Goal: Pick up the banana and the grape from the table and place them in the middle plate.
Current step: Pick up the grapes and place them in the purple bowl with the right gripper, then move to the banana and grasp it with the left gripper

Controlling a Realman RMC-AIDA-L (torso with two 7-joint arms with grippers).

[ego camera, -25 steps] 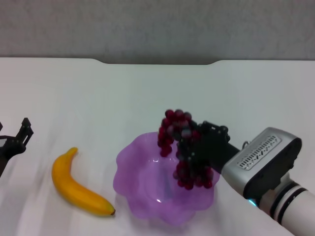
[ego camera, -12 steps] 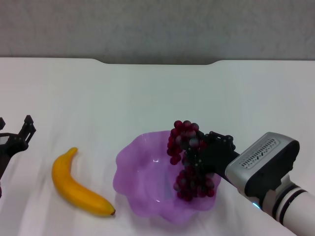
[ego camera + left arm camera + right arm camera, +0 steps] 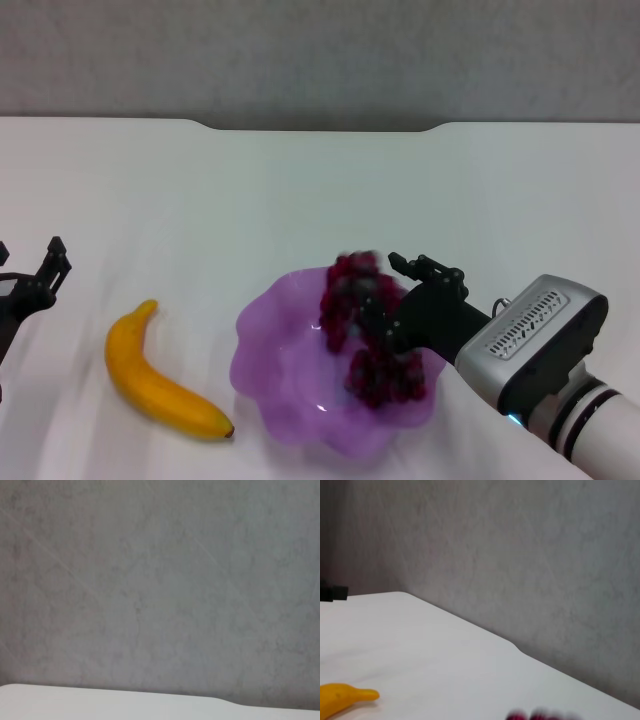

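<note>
The grape (image 3: 365,330) is a dark red-purple bunch lying blurred inside the middle plate (image 3: 275,370), a translucent purple bowl with a wavy rim at the front centre of the table (image 3: 300,190). My right gripper (image 3: 418,275) is just right of the bunch over the plate's right rim, fingers partly open, the lower one still reaching into the grapes. The banana (image 3: 155,385) lies on the table left of the plate; its end also shows in the right wrist view (image 3: 342,697), as does the top of the grape (image 3: 540,715). My left gripper (image 3: 28,285) is at the far left edge, open and empty.
The table's far edge has a notch (image 3: 320,127) against a grey wall. The left wrist view shows only the wall and a strip of table (image 3: 100,702).
The grape bunch has come out of my right gripper and dropped lower and leftward into the plate. The right gripper's fingers have opened a little. The left gripper has barely moved.
</note>
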